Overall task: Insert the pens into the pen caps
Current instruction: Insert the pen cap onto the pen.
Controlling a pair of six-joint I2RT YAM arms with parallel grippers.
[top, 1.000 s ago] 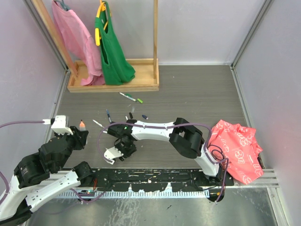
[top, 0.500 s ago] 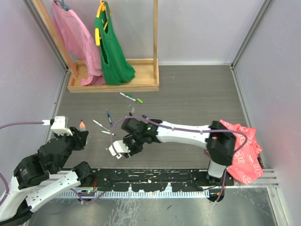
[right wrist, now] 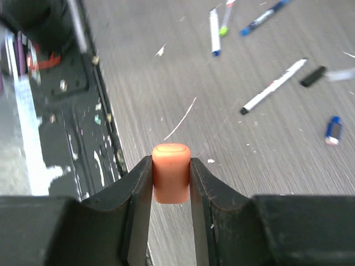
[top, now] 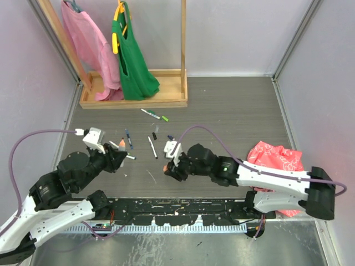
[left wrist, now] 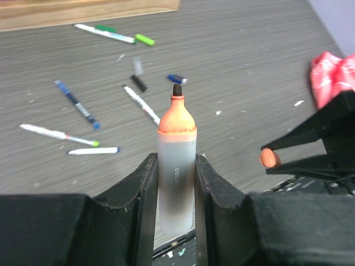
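My left gripper (left wrist: 176, 160) is shut on an uncapped orange pen (left wrist: 176, 166), a grey barrel with an orange end and black tip pointing away from the camera. In the top view the left gripper (top: 116, 159) sits left of centre, facing right. My right gripper (right wrist: 171, 164) is shut on a short orange pen cap (right wrist: 171, 173). It hovers at mid-table (top: 169, 168), facing the left one. In the left wrist view the cap (left wrist: 268, 158) shows to the right of the pen's tip, apart from it. Other pens (top: 151, 147) and pen caps (top: 155, 136) lie loose on the table.
A wooden rack (top: 133, 102) with pink and green garments stands at the back left. A red cloth (top: 280, 166) lies at the right by the right arm. A black rail (top: 183, 208) runs along the near edge. Small white scraps dot the table.
The right arm has lifted the orange cap well up and a little rightward. The left gripper has moved right and forward with the orange pen, toward the cap.
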